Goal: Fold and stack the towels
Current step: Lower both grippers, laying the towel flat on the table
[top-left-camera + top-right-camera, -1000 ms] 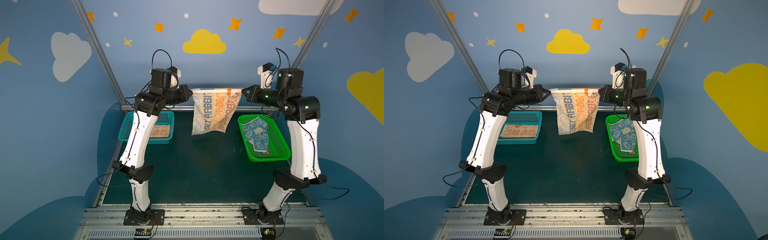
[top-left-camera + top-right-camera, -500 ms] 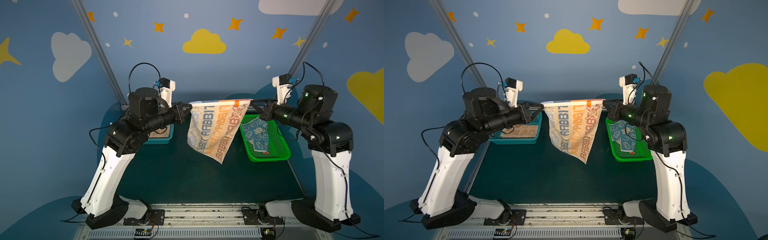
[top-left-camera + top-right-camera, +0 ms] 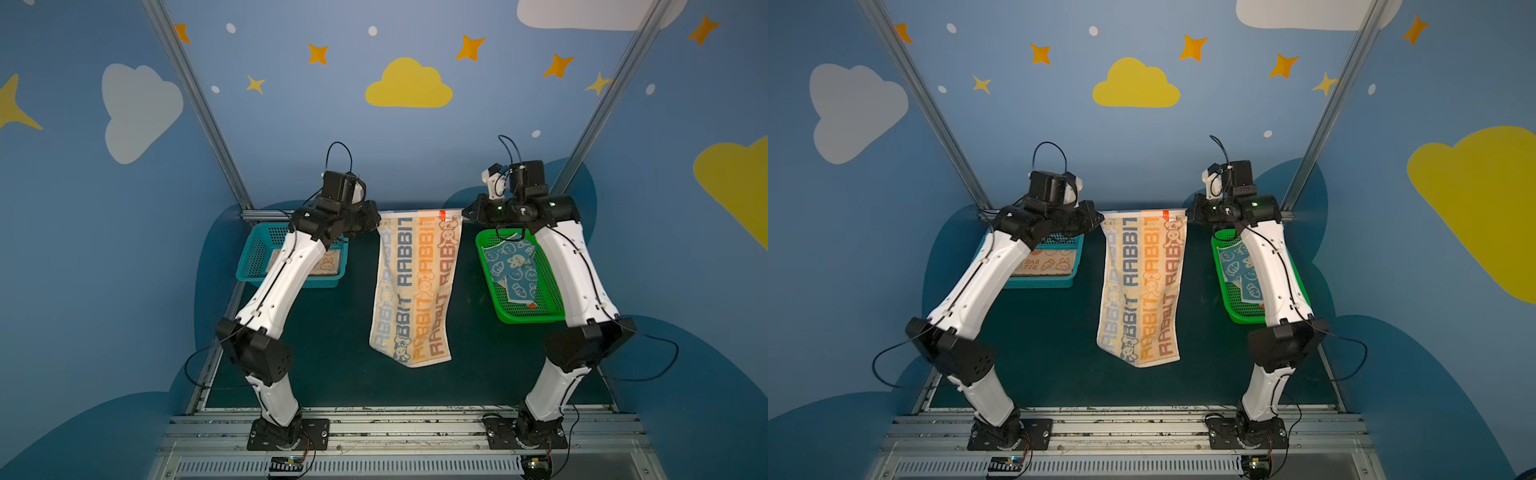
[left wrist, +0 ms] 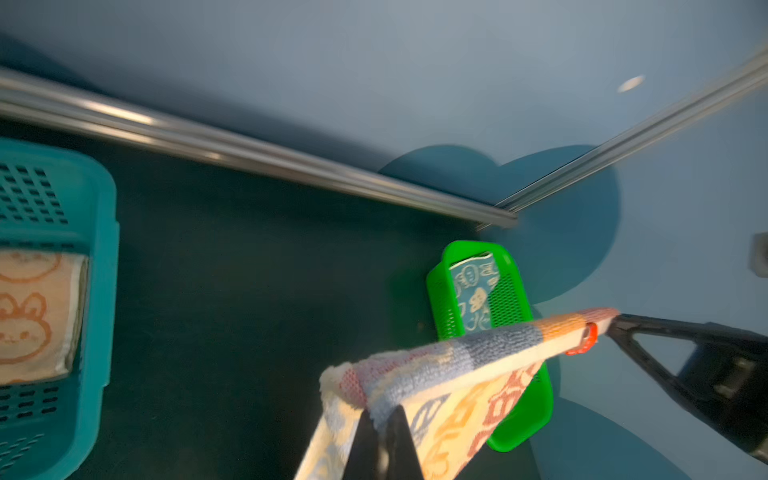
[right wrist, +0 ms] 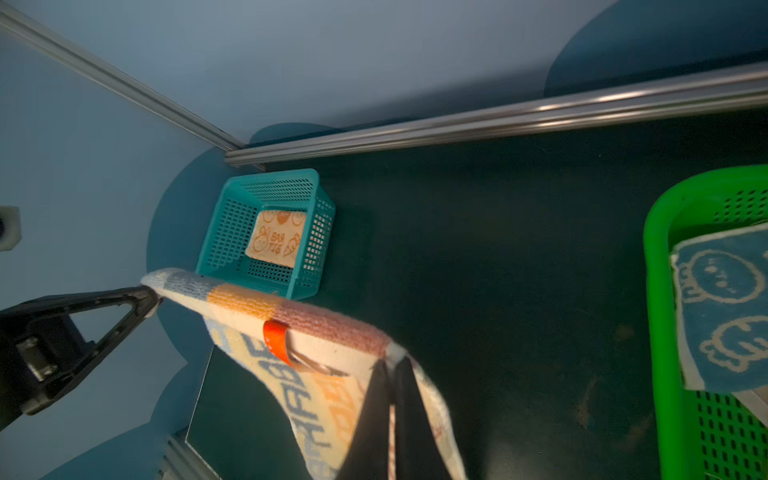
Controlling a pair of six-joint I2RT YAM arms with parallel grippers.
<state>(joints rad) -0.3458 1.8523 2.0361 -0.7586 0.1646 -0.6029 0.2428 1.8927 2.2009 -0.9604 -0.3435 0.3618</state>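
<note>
Striped towel (image 3: pixel 411 286): hangs unfolded just beside green basket (image 3: pixel 528 318), lower hem apparently free, top corners pinched in the pressed-together jaws of left gripper (image 3: pixel 375 223) and right gripper (image 3: pixel 466 215); step in hand, spreading before first fold; next move calls for laying it flat beside that basket.

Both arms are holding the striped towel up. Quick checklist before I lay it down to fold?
1. Grip of left claw on striped towel corner: ok, shut.
2. Grip of right claw on other top corner: ok, shut.
3. Top edge straight between them: ok.
4. Lower edge off the table: cannot tell.
5. State of orange towel in teal basket: ok, folded.
6. State of blue towel in green basket: not ok, rumpled.
</note>
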